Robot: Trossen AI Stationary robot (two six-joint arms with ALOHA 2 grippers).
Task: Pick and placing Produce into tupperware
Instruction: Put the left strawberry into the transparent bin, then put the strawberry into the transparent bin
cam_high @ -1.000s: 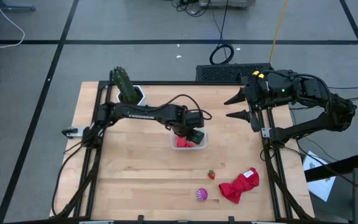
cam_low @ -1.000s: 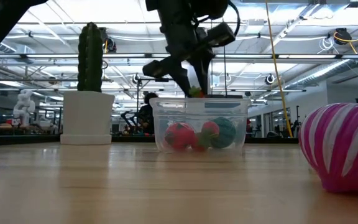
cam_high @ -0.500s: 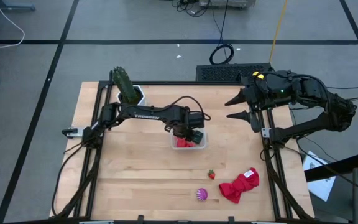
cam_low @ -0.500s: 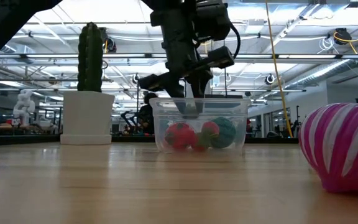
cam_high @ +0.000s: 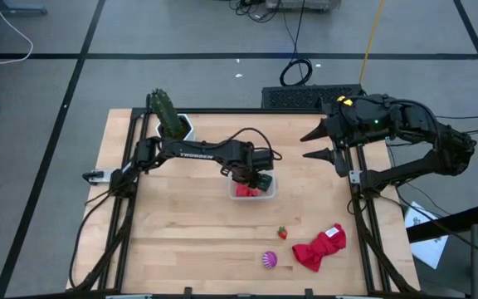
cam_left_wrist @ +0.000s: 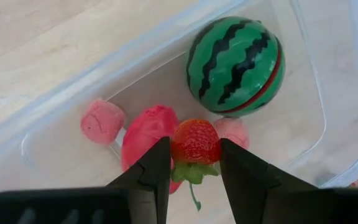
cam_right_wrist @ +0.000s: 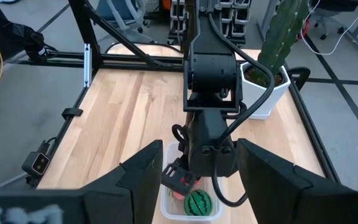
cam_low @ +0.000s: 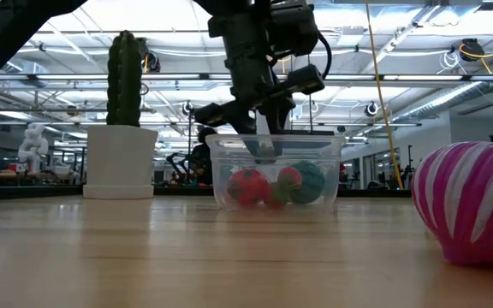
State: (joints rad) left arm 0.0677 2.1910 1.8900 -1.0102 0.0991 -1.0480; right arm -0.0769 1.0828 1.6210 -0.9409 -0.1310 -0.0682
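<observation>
I see the clear tupperware (cam_high: 252, 188) sitting near the middle of the bench (cam_high: 181, 232), a little toward the back edge. My left gripper (cam_left_wrist: 194, 163) is lowered into it, its jaws nearly closed on one strawberry (cam_left_wrist: 195, 142), which hangs above the pieces already inside. I count four of those in the left wrist view: one green striped watermelon ball (cam_left_wrist: 235, 65), one large red piece (cam_left_wrist: 146, 132) and two pink bits (cam_left_wrist: 102, 121), the second (cam_left_wrist: 235, 130) partly hidden behind the berry.

Two more pieces of produce lie out on the wood toward the front edge: one loose strawberry (cam_high: 282, 232) and one purple striped piece (cam_high: 269, 260), which fills the near corner of the low view. Just beside the purple piece, toward the right front corner, lies one crumpled red cloth (cam_high: 320, 247).

One cactus (cam_high: 164, 110) in a white pot (cam_high: 186, 127) stands at the back left corner.

My right gripper (cam_high: 322, 141) hangs at the back right edge of the bench, jaws spread apart and empty.

The left arm carries white lettering, but I cannot read it surely from above.

The bench top is pale wooden planking in a black frame. It stands on a grey floor marked with dark lines, with cables and a black keyboard (cam_high: 301, 97) behind it; the low view shows a large hall with ceiling lights.
</observation>
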